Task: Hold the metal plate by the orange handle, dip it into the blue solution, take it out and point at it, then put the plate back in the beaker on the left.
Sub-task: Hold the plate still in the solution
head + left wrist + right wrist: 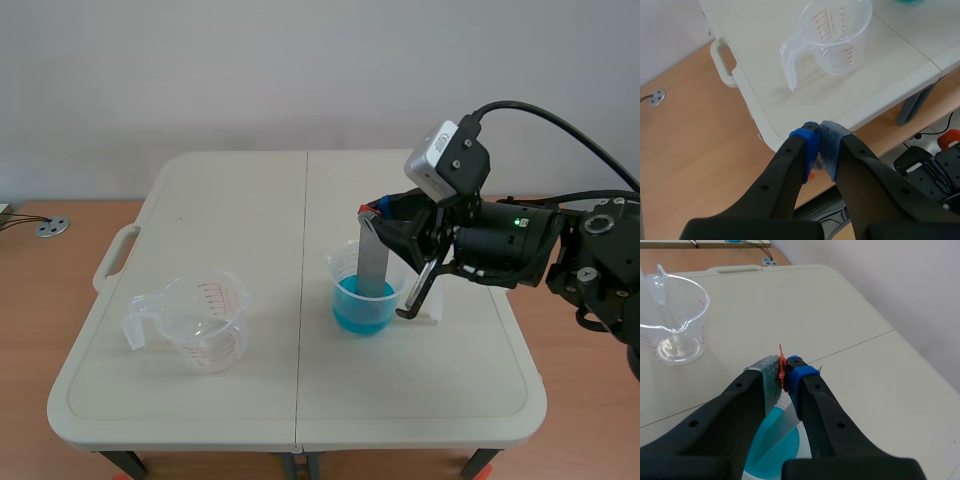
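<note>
The pale folding surface fills the middle of my scene view. My right arm comes in over its right side, and the right jaws sit above the right-hand beaker. They are clamped on the orange handle. In the right wrist view I see that handle pinched between the grey pad and the blue pad.

The left jaws are closed on nothing, their two pads pressed together. In the left wrist view they hang just off the near edge of the surface, over the wooden floor.

Ahead of them stands the empty beaker, clear with red markings, upright on the left half of the surface. It is well apart from the right-hand beaker, which stands just right of the surface's centre seam and holds the blue solution.

The metal plate hangs from the handle, close to upright with a slight lean. Its lower end is inside the right-hand beaker, dipped into the solution.
</note>
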{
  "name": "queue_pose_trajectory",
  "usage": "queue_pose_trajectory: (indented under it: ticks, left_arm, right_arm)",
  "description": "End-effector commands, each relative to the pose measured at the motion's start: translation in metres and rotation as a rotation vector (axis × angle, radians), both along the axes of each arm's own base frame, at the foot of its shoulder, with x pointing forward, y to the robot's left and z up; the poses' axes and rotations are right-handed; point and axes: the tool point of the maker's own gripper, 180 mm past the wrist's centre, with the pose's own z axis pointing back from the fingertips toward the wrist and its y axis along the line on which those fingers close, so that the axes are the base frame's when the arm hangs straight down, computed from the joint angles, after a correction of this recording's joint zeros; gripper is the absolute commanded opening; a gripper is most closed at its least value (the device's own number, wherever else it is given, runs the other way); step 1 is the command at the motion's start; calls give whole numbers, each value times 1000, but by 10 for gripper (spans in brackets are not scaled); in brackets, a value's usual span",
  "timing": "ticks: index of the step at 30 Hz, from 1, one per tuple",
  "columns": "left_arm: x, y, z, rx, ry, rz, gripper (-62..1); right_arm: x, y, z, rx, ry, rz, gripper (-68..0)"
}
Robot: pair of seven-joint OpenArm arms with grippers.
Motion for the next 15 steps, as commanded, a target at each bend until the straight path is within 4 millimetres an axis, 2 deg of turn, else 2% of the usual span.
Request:
queue_pose_trajectory:
  ticks: [1,15]
  left_arm:
    - [4,-3,7,-12,-29,-4,-580]
    - [4,-3,7,-12,-29,-4,-580]
  right_arm:
    - [-2,-2,-3,-10,11,9,-662]
    - [-3,-1,0,4,2,14,-662]
